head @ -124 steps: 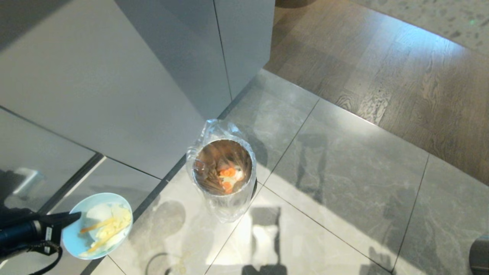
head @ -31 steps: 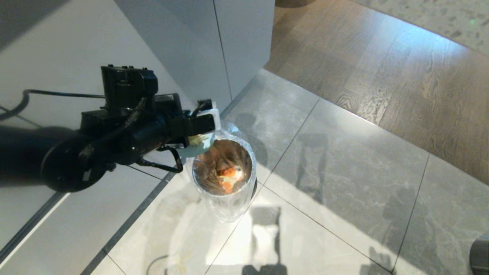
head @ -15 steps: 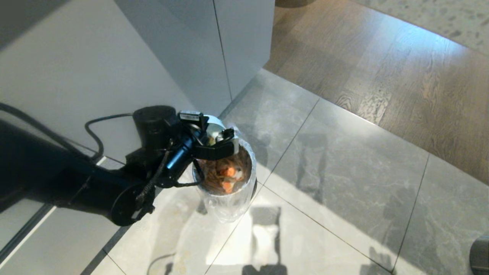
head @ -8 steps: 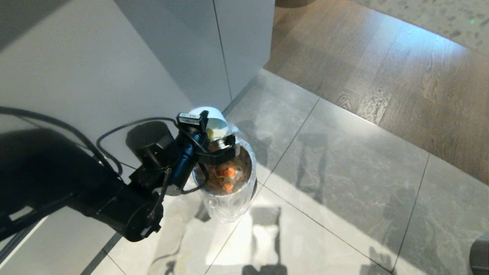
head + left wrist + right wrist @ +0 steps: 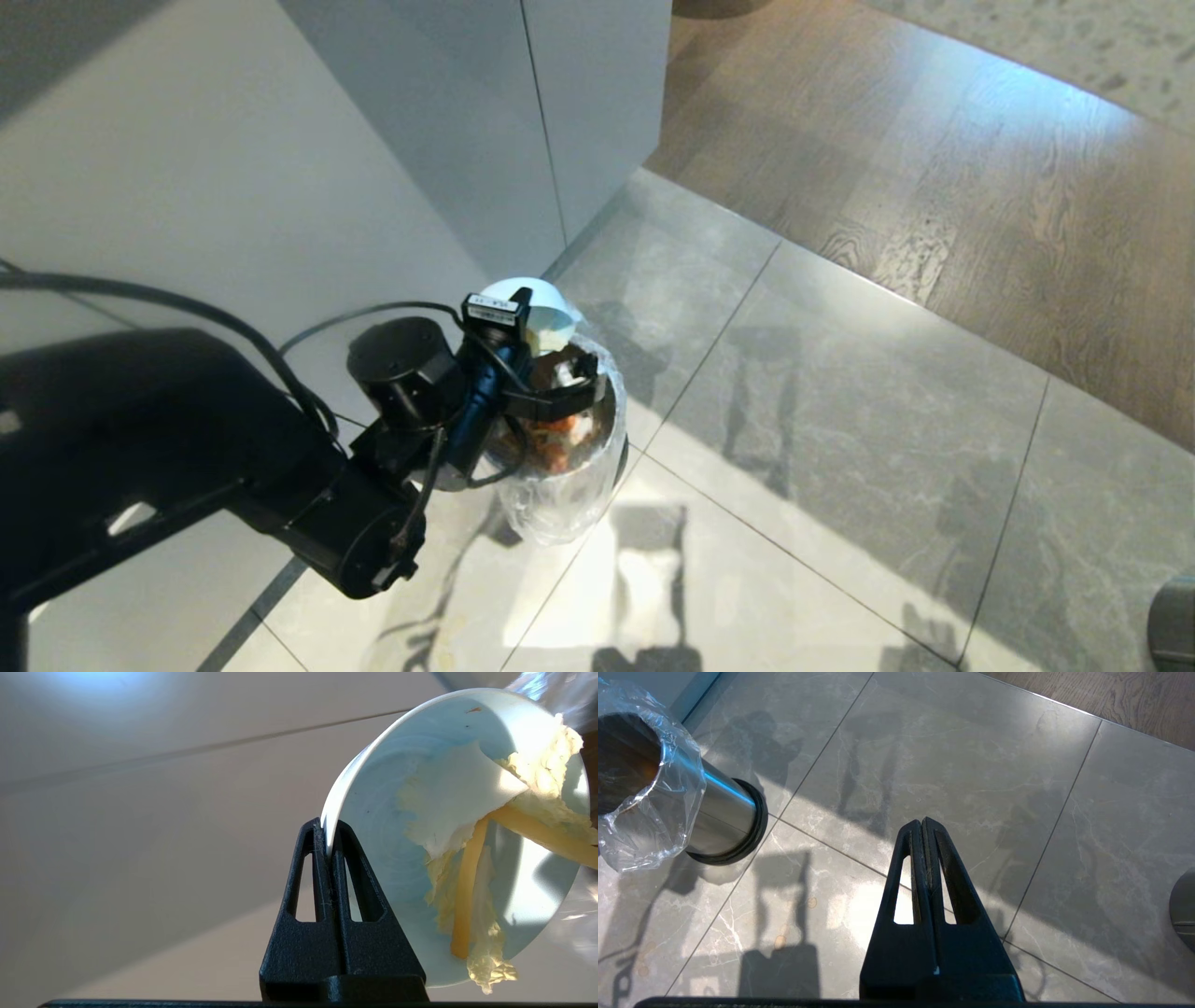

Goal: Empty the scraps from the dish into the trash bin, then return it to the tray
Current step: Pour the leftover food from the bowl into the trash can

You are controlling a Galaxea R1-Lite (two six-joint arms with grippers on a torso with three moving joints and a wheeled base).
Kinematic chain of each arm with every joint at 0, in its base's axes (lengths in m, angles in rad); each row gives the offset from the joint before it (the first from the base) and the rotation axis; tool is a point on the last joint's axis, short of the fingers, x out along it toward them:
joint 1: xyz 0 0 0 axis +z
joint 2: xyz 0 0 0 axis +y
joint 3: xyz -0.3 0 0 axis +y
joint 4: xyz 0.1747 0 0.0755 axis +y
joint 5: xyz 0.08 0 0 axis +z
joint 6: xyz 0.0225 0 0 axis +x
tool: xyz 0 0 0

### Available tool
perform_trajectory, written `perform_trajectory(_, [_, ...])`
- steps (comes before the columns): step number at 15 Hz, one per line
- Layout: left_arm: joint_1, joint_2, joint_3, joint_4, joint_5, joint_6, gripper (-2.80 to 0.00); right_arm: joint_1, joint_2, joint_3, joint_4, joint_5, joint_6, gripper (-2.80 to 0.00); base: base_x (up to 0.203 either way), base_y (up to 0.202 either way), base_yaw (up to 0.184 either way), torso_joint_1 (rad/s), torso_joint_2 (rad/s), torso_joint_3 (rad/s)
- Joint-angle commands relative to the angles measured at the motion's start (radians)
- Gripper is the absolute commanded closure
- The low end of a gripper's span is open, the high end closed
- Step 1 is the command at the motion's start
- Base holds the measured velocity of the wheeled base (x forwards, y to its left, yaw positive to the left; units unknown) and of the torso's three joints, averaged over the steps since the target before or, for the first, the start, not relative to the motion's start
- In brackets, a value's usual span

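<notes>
Pale-blue and glossy, the dish (image 5: 448, 830) hung tipped steeply on its side over the mouth of the trash bin (image 5: 560, 439), which stood on grey floor tiles (image 5: 840, 467) just beside a white cabinet (image 5: 373, 187). The left gripper (image 5: 328, 833) had its black fingers (image 5: 345, 877) clenched on the dish's rim, one finger inside and one outside. From the head view the dish showed as a light dome at the far edge of the bin's opening, with the black left arm reaching in from the near left.

The tipping was underway but not finished, as far as could be judged. The scraps (image 5: 472, 858), a pale cabbage-like leaf and yellow strips, clung to the inside of the dish and sagged toward its lower lip, some pieces overhanging the edge. Orange and white bits (image 5: 558, 439) already lay at the bottom of the bin, inside its crinkled clear liner (image 5: 649, 826).

What remained seemed to be shaking or tilting the dish further until the leaf let go, then carrying the dish back. The tray was nowhere in view, so the return had not begun.

The right gripper (image 5: 923, 823) hung idle over bare floor tiles, well apart from the bin, its fingers pressed together and holding nothing.
</notes>
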Motion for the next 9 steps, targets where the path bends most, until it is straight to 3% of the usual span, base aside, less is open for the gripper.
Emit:
perform_trajectory(1, [-0.021,-0.036,-0.005,-0.048,0.005,0.137,0.0,0.0,0.0,0.0,0.0,-0.001,0.001,0.0,0.0,0.0,0.0,0.0,0.0,0.0])
perform_trajectory(4, [-0.039,-0.061,-0.023,-0.048,0.009,0.303,0.0,0.0,0.0,0.0,0.0,-0.001,0.001,0.0,0.0,0.0,0.0,0.0,0.0,0.0])
perform_trajectory(8, [-0.103,-0.084,-0.043,-0.048,0.068,0.589,0.0,0.0,0.0,0.0,0.0,-0.001,0.001,0.0,0.0,0.0,0.0,0.0,0.0,0.0])
perform_trajectory(9, [-0.122,-0.086,-0.039,-0.048,0.092,0.619,0.0,0.0,0.0,0.0,0.0,-0.001,0.001,0.0,0.0,0.0,0.0,0.0,0.0,0.0])
